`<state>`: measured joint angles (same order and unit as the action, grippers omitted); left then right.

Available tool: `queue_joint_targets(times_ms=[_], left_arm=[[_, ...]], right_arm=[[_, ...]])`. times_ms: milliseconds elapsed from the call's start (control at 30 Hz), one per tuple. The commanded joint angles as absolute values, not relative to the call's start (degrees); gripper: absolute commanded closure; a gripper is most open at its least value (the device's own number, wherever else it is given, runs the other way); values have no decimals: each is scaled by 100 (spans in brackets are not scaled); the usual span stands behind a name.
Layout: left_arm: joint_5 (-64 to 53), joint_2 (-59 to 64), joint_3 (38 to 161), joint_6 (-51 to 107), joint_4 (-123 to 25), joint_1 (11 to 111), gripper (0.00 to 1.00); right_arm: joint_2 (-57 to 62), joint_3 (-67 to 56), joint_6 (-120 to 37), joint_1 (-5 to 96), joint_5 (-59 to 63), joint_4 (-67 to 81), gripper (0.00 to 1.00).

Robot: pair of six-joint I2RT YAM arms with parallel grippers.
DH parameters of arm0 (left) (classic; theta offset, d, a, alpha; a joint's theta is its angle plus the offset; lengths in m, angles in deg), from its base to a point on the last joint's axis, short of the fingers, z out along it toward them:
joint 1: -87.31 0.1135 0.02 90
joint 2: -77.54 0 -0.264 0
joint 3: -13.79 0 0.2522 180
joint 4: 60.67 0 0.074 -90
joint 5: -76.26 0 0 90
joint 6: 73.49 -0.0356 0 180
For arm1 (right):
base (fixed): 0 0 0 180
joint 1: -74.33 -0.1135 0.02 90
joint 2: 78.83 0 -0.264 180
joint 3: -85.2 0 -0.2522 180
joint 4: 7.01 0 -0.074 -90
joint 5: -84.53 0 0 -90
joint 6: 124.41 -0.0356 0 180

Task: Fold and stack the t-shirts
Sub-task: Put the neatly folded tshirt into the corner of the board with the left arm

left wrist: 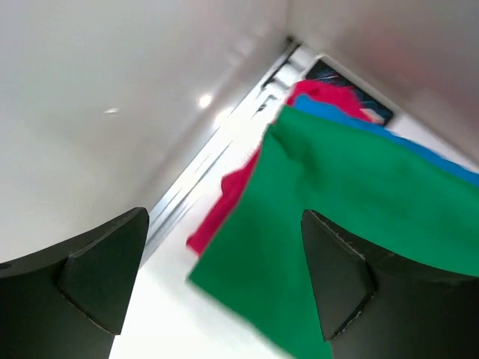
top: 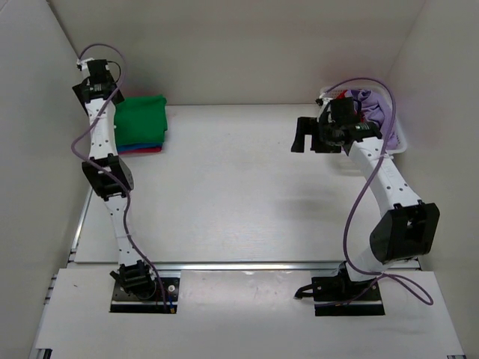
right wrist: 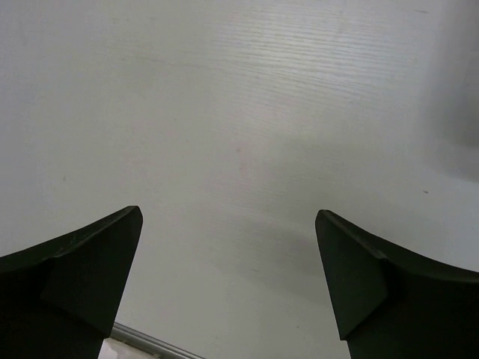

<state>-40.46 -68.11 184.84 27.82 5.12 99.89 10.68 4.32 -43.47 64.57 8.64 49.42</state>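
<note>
Lying folded on the stack (top: 147,149), green t-shirt (top: 142,118), long axis left-right, left jaws apart, right jaws apart

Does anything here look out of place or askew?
Only a little. At far left, the red tee and blue tee peek out past the green tee on top. Nothing looks spilled or damaged.

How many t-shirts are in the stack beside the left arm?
3: green tee on top, blue tee under it, red tee at the bottom. More may be hidden.
</note>
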Motion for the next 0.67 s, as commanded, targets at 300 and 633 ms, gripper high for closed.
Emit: queue_joint_targets(times_ms=[300, 633], left_arm=[[-1601, -2182, 15372, 2636, 977, 9715, 7], [-2428, 1449, 11002, 2749, -6, 8819, 6]], right_arm=[[-60, -887, -4056, 7010, 402, 4788, 0], [-878, -1617, -3819, 6450, -395, 4648, 1]])
